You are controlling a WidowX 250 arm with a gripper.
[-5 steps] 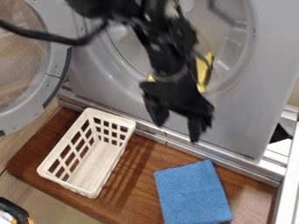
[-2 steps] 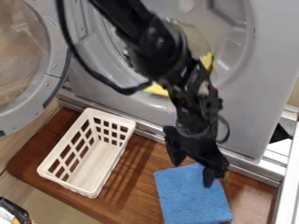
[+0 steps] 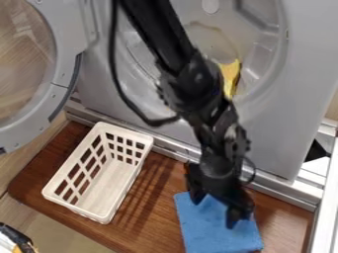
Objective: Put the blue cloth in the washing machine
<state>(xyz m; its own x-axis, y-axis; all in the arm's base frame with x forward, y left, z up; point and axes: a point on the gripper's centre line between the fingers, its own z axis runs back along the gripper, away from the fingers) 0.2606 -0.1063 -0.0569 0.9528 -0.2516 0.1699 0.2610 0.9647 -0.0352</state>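
Evidently, flat blue square cloth: outside, on brown wooden board
Black 2-finger gripper: tips apart at it
Grey round-mouthed washing machine: grasp, lift, loading look left

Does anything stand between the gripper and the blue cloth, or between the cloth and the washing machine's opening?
Nothing visible separates the gripper from the blue cloth. Between the cloth and the washing machine's opening lie the silvery rail and the machine's lower front; the door is open, off to the picture's left.
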